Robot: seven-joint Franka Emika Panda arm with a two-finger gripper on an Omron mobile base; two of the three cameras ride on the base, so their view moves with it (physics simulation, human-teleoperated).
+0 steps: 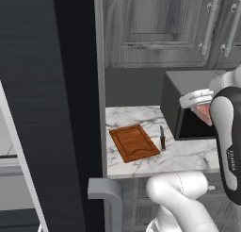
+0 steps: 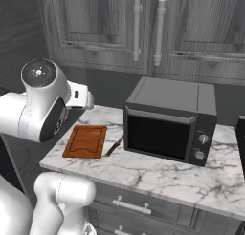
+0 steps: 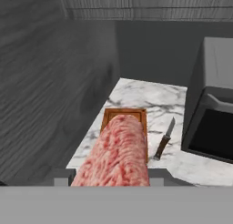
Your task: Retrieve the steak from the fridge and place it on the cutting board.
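gripper point(image 3: 111, 182) closed on steak point(image 3: 119, 152) | held above counter point(image 2: 158, 174), short of board point(image 2: 86, 141) | risk: steak released early, knife point(image 2: 114, 146) at board's edge struck

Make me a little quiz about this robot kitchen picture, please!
1. True or false: the steak already lies on the cutting board.
2. What lies on the counter between the board and the microwave? A) a spoon B) a knife C) a cup
3. Fill in: the gripper is shut on the ____.

Key: 1 false, it is held in the air, short of the board; 2 B; 3 steak.
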